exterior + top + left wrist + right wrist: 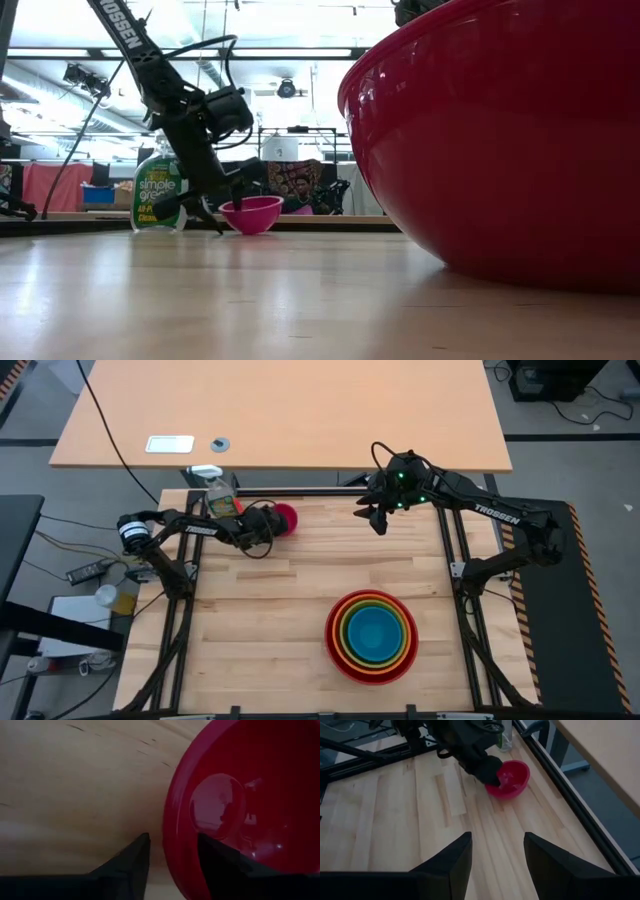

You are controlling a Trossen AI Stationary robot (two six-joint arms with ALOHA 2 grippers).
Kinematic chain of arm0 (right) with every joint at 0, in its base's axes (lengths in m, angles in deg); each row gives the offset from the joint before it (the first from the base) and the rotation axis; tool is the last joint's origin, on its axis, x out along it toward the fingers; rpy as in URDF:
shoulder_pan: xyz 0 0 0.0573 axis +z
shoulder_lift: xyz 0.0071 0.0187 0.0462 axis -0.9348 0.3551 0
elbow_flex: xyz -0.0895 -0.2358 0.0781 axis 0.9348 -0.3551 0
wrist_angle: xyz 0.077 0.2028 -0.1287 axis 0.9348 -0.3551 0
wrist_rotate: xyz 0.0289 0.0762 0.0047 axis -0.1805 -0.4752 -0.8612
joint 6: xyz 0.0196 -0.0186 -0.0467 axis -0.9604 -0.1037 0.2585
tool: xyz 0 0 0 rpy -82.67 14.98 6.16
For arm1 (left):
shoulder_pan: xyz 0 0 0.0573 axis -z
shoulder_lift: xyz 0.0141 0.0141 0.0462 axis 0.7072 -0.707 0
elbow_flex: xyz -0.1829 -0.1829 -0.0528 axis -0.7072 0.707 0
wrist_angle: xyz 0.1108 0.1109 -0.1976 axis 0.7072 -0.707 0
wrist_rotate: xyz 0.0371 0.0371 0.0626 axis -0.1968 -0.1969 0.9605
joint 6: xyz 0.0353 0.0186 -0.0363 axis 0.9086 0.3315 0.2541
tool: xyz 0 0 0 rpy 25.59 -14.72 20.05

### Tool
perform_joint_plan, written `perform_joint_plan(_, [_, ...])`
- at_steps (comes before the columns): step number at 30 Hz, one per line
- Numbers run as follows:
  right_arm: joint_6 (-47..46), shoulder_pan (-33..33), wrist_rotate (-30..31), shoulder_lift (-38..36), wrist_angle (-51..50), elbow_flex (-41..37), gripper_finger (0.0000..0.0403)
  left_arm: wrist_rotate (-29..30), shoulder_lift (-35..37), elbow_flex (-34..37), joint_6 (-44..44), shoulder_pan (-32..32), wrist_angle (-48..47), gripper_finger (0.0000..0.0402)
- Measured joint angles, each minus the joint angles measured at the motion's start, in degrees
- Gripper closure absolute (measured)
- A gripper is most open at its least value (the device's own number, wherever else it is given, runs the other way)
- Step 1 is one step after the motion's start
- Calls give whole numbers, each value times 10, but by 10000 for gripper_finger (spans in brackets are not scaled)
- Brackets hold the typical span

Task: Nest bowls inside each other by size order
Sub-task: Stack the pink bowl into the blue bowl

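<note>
The magenta-pink bowl (287, 518) stands upright on its base at the table's far left; it also shows in the low view (250, 214) and the right wrist view (512, 779). My left gripper (172, 862) is open, one finger inside the bowl and one outside its near-left rim, with a gap showing on either side. The red bowl (337, 657) holds the orange, lime green and blue bowls (371, 632) nested at the near right. My right gripper (378, 517) is open and empty above the table's far middle.
A yellow-green spray bottle (220, 496) stands just left of the pink bowl at the table's far left corner. A separate desk (300, 410) lies beyond the far edge. Bare wood (260, 620) lies between the pink bowl and the stack.
</note>
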Motion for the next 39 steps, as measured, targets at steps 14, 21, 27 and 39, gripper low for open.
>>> perform_joint_plan(14, [-61, 1, -7, 0, -2, 0, 229, -61, 14, 0, 124, -1, 14, 391])
perform_joint_plan(21, [-104, 2, -14, 0, 2, 0, 229, -126, 95, 0, 221, 7, 19, 393])
perform_joint_plan(27, [-161, 15, 34, 0, 43, 0, 229, -260, 160, 0, 276, 55, 36, 395])
perform_joint_plan(39, [-286, 30, 140, -51, 29, -1, 229, -283, 201, -69, 263, 203, 25, 394])
